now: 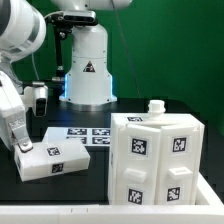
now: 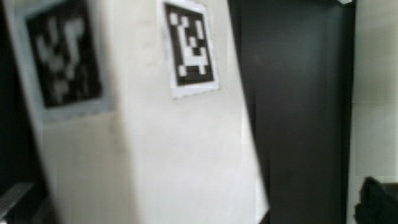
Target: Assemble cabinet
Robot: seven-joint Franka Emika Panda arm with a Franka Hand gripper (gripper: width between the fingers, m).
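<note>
Standing nearest the exterior camera, on the exterior view's right, is the cabinet (image 1: 158,160): the biggest white piece, upright on the black bench (image 1: 95,185), with several black-and-white square tags on its two visible faces and a small white knob on its top. A pale strip runs along the bench's front edge. On the exterior view's left, a little further back, a smaller white tagged block (image 1: 52,154) lies flat on the bench, well apart from the cabinet. The arm's gripper (image 1: 24,143) sits at that block's left end; one of its fingers (image 1: 19,135) appears to touch the block's edge. The fingers are open, not clamped on the block. Wrist view fills with the same white block (image 2: 151,140), close and blurred, two tags on its upper part, black bench beside it; dark shapes at the lower corners may be the fingers, spaced wide apart. Behind the block, between it and the robot base, lies the marker board (image 1: 85,133), flat, tags facing up. Farthest back: the arm's white base (image 1: 88,70) against a green backdrop (image 1: 175,50).
</note>
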